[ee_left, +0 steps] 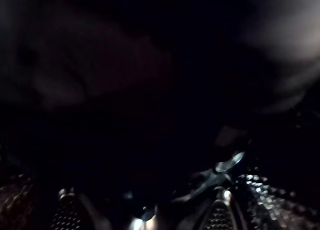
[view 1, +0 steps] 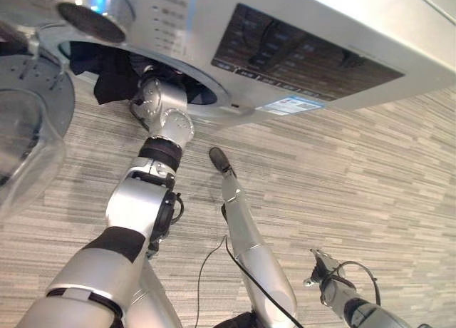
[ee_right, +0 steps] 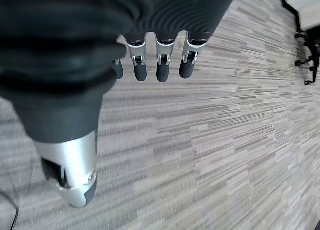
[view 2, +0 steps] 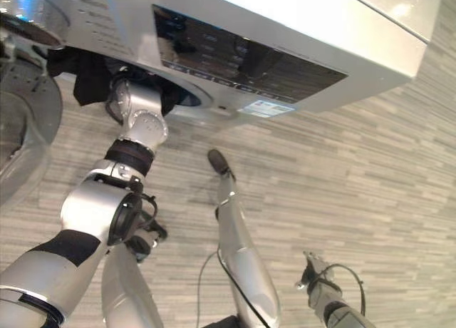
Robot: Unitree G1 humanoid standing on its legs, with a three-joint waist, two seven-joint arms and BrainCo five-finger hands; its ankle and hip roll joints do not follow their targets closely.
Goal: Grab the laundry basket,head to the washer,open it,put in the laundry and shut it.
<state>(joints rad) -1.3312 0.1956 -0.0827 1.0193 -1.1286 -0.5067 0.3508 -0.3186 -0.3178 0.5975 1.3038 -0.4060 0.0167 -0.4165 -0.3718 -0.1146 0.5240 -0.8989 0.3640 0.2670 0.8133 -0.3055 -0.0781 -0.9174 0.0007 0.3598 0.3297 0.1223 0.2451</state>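
Note:
The silver washer (view 1: pixel 299 50) stands in front of me with its round opening (view 1: pixel 203 94) uncovered. A dark garment (view 1: pixel 107 75) hangs over the opening's left rim. My left arm (view 1: pixel 162 125) reaches up into the drum, and its hand is hidden inside. The left wrist view looks into the dark drum, where the left hand (ee_left: pixel 218 214) is only a faint shape. My right hand (ee_right: pixel 164 70) hangs open over the carpet, fingers straight and holding nothing.
The washer's glass door (view 1: pixel 28 142) is swung open at the far left, close to my left arm. Striped grey carpet (view 1: pixel 370 178) spreads out to the right of the machine. A dark chair base (ee_right: pixel 310 50) stands at the carpet's edge.

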